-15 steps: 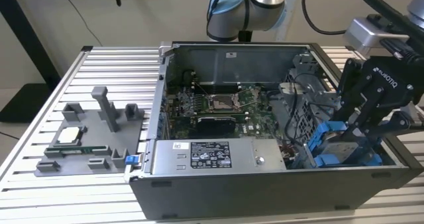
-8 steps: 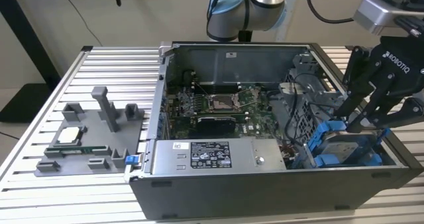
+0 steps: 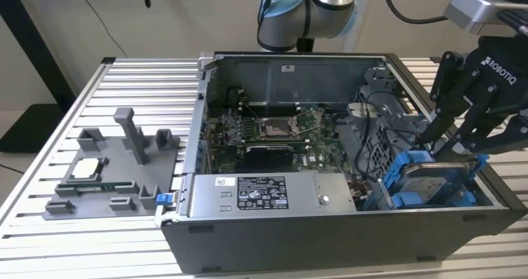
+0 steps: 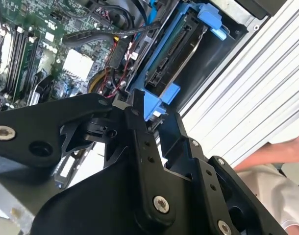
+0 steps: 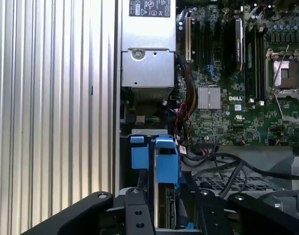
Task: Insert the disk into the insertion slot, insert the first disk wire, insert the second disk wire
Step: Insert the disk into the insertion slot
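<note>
Exterior view: at the case's (image 3: 330,236) near corner (toward the exterior view's right) the disk (image 3: 429,175) sits tilted in the mouth of the slot (image 3: 373,158). The tool (image 3: 443,148) is at the disk's blue frame. Beyond lies the motherboard (image 3: 276,133).

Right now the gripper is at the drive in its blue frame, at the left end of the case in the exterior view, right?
Wrong end. The exterior view shows the gripper at the drive in its blue frame at the right end of the case.
</note>
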Robot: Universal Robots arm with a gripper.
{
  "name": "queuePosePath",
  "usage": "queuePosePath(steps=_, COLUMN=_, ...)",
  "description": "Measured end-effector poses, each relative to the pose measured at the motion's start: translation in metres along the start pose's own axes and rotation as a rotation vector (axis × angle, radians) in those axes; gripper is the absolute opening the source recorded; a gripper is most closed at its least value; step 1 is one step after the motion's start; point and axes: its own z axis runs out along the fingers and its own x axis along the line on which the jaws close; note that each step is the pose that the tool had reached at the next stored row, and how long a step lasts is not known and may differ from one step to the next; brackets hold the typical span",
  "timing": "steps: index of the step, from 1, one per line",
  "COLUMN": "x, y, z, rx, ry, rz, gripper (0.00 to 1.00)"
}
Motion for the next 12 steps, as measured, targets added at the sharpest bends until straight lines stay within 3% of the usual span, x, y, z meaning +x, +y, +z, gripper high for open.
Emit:
queuePosePath(steps=4, x=0.0, y=0.0001, z=-0.0001, rx=0.003, ry=0.0, rz=0.0, gripper=1.0)
queuePosePath(steps=7, x=0.0, y=0.0001, z=-0.0001, rx=0.0128, ry=-0.0012, rz=0.0, gripper=1.0)
queuePosePath(steps=12, x=-0.0034, y=0.0001, z=0.0001, rx=0.0599, ry=-0.0111, rz=-0.003, gripper=1.0)
